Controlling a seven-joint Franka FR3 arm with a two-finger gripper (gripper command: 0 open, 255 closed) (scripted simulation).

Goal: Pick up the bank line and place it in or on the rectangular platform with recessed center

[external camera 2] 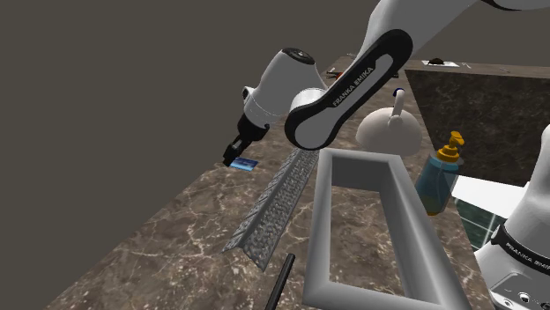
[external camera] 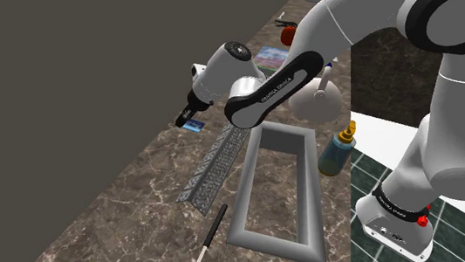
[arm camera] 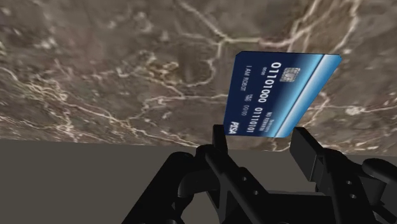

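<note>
Open jaws over the blue bank card (arm camera: 280, 92)
The card lies flat near the marbled counter (arm camera: 127, 63) edge, upper left of the grey rectangular tray (external camera: 253, 185) in the shoulder view; the jaws stand apart, flanking its short end.

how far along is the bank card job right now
Done: nothing yet. The blue bank card lies on the marble counter, apart from the grey recessed platform. In hand: the gripper is down at the card's near end, and a grasp can't be confirmed. Left: lift it, carry it over, and set it in the platform.
</note>
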